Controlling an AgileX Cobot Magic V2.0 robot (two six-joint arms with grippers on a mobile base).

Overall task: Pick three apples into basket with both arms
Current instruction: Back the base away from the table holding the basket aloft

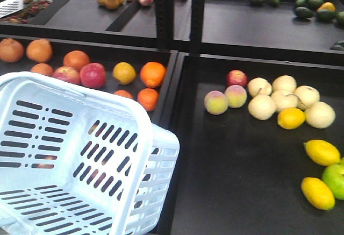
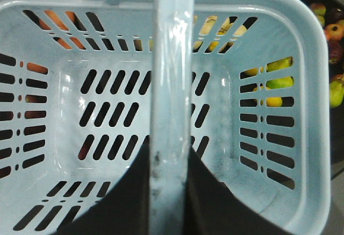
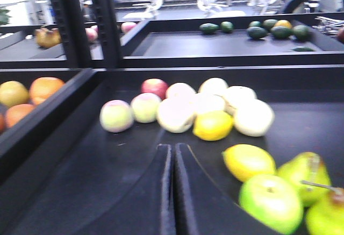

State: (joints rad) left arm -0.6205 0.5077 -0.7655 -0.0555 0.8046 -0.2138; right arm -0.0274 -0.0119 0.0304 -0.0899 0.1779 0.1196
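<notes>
Clamping the pale plastic handle [image 2: 172,57] between its black fingers, the left gripper [image 2: 170,157] holds the pale blue-white rectangular slotted plastic basket [image 1: 32,84] directly beneath itself. The handle runs straight away from the wrist across the open top, and the basket's slotted floor lies in full view below the fingers. In the front view the basket hangs tilted. Past its far rim, away from the left gripper, sit round oranges [image 1: 152,73] and two pink-red apples [image 1: 93,75] in a black tray.

The right gripper [image 3: 172,149] has its two black fingers pressed together with only a thin slit between them and nothing held, low over the floor of another black tray [image 3: 80,181]. Ahead of it and slightly to its left, at the back of a cluster of fruit, lies a dark red round apple [image 3: 155,87], just behind two pink-and-yellow peaches [image 3: 116,115] and beside the pale cream round pears [image 3: 177,114]. Ahead and slightly to the right of the fingertips, nearer than the apple, rests a yellow lemon [image 3: 214,125]. Close on the gripper's right lie a second lemon [image 3: 248,161], a bright green apple [image 3: 271,203] and yellow-green pears [image 3: 306,170].
</notes>
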